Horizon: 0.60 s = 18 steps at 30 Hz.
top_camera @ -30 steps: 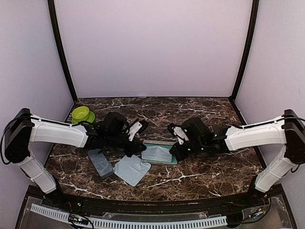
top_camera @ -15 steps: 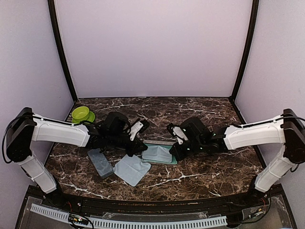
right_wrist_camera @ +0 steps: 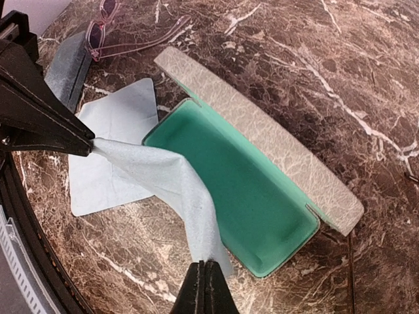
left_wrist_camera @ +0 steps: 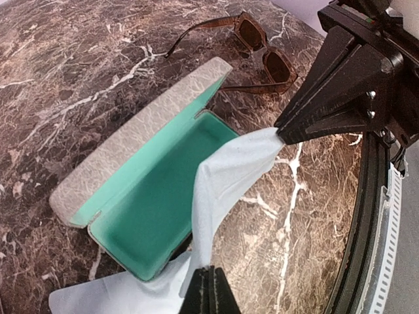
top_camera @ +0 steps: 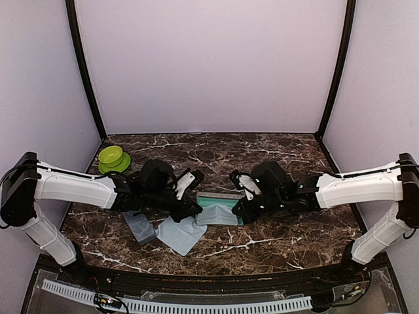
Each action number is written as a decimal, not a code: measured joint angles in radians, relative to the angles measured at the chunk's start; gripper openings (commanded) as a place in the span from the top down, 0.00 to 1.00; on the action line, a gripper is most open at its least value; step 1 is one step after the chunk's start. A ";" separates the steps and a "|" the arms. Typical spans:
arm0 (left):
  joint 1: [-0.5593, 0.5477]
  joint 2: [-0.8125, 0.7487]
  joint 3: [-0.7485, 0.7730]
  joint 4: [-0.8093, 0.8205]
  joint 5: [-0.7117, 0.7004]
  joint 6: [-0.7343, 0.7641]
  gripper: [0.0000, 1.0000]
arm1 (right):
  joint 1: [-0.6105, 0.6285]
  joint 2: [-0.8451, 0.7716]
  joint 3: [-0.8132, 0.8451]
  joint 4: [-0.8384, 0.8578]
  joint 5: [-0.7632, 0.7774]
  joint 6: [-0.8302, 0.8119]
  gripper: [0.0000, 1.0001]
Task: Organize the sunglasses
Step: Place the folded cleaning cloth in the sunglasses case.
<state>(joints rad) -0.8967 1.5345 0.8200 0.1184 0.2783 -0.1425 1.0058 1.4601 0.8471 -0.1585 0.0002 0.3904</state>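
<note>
left gripper (left_wrist_camera: 208,291) pinched tight on a corner of blue-grey cloth (left_wrist_camera: 229,176) | right gripper (right_wrist_camera: 204,284) clamping the opposite corner | cloth strung over open teal-lined case (left_wrist_camera: 150,222) | brown sunglasses (left_wrist_camera: 262,55) lying unfolded just past its right end | second cloth (right_wrist_camera: 98,183) flat nearby

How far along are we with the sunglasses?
Done: the grey teal-lined case lies open, empty. In hand: left gripper and right gripper both pinch one pale blue cloth, stretched across it. Remaining: the brown-framed sunglasses and the pink-tinted sunglasses both lie on the marble table, uncased; the second grey case is shut.
</note>
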 measured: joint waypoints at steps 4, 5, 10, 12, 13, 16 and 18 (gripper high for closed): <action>-0.016 0.000 -0.013 0.000 -0.009 -0.005 1.00 | 0.004 0.000 -0.028 0.000 0.000 0.011 1.00; -0.017 0.000 -0.013 0.000 -0.010 -0.006 1.00 | 0.004 0.000 -0.034 -0.002 0.001 0.012 1.00; -0.017 0.001 -0.014 0.004 -0.036 -0.010 1.00 | 0.005 0.002 -0.040 0.001 0.011 0.015 1.00; -0.017 0.007 -0.013 0.008 -0.049 -0.010 1.00 | 0.005 0.006 -0.040 0.003 0.024 0.016 1.00; -0.017 0.015 -0.013 0.012 -0.056 -0.010 1.00 | 0.005 0.011 -0.040 0.004 0.031 0.017 1.00; -0.017 0.048 -0.012 0.017 -0.075 -0.009 1.00 | 0.005 0.029 -0.040 0.006 0.048 0.019 1.00; -0.017 0.071 -0.008 0.016 -0.082 -0.009 1.00 | 0.005 0.042 -0.039 0.006 0.060 0.019 1.00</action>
<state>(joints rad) -0.9138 1.6058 0.8124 0.1349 0.1959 -0.1513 1.0111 1.5017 0.8078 -0.1524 0.0605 0.4091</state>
